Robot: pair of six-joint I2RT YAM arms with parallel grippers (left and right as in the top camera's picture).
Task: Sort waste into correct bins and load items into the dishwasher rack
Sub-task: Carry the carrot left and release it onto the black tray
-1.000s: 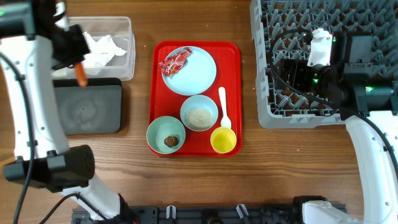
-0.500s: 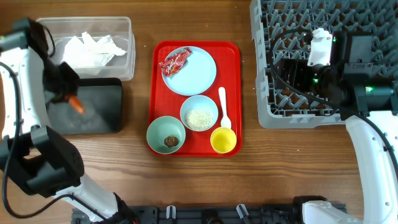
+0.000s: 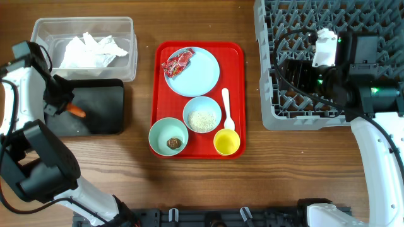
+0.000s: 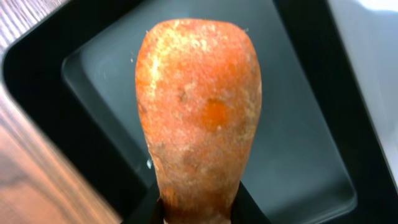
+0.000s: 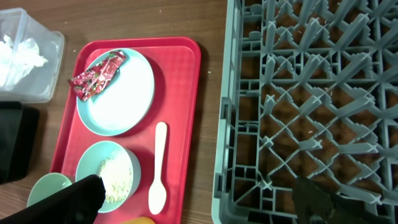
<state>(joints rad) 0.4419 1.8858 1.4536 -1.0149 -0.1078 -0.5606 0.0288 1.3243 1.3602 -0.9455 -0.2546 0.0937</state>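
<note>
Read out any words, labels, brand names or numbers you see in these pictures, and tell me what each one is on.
None can be read.
Red wrapper on the blue plate: pale markings, too small and blurred to read.
Nothing else in view shows any lettering.

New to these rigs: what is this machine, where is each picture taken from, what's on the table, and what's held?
Two robot arms with two-finger grippers work at a wooden table. One picture looks straight down from above; the other two come from a camera on each wrist. The left gripper pinches a carrot over the black tray. The right gripper is open and empty over the dishwasher rack. A clear tub holds a napkin. The red tray carries a plate with a red wrapper, one bowl with rice, another bowl with a brown lump, a yellow cup and a white spoon.
</note>
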